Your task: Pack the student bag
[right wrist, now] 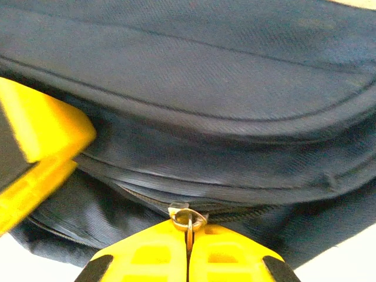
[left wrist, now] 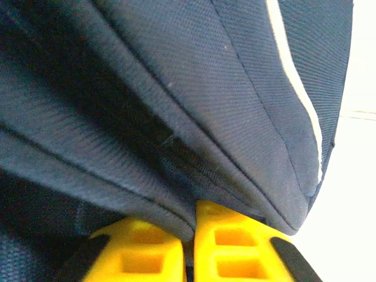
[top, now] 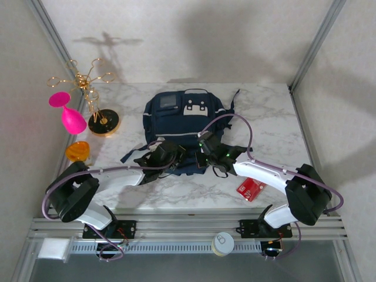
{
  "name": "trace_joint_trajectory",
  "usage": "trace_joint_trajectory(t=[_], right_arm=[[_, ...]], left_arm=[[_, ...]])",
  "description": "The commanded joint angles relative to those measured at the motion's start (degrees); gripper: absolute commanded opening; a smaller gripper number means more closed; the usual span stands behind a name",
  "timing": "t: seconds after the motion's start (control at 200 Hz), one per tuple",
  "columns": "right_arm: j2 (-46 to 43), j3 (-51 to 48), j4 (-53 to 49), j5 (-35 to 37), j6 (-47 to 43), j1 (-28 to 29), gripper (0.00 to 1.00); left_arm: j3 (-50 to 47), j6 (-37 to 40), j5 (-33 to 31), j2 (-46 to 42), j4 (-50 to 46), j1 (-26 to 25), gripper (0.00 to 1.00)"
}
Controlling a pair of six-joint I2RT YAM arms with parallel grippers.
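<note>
2 grips closed: left fingers [left wrist: 235, 249] pinch student bag [top: 176, 117] fabric, right fingers [right wrist: 147, 258] pinch zipper pull [right wrist: 188, 218]; we judge packing barely begun.

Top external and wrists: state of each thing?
student bag, lying flat, front up
zipper pull, pinched by right tool
left tool, shut on student bag's edge
right tool, shut on zipper pull
red packet, lying flat
jewellery stand, upright

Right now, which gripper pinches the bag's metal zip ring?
The right gripper: it clamps the zip ring, while the left gripper touches only plain fabric of the student bag.
</note>
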Motion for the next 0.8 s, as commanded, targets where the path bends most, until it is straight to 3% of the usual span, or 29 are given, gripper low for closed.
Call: trace_joint_trajectory(t=[0.0, 0.21, 0.35, 0.586, 0.796], right_arm=[[-1.64, -0.78, -4.48, 7.26, -0.12, -0.89, 0.00], [-1.86, -2.02, -6.56, 10.60, -1.64, -6.51, 0.00], [1.94, 0.15, -4.90, 13.11, -2.18, -10.26, 0.00], [5.12, 4.64, -4.81, 17.22, -3.29, -14.58, 0.00], [9.85, 7.32, -1.77, 15.50, -5.04, -19.40, 0.00]], left_arm=[[-2.33, 5.71, -7.66, -5.14, -9.31, 5.34, 0.00], [-6.41, 18.92, -4.43, -15.78, -15.93, 14.62, 0.00], [-5.50, 25.90, -1.81, -17.60, -19.64, 19.77, 0.00], [-5.28, 30.36, -0.02, -20.67, -22.94, 25.91, 0.00], [-4.48, 32.21, 1.22, -19.47, -22.97, 27.13, 0.00]])
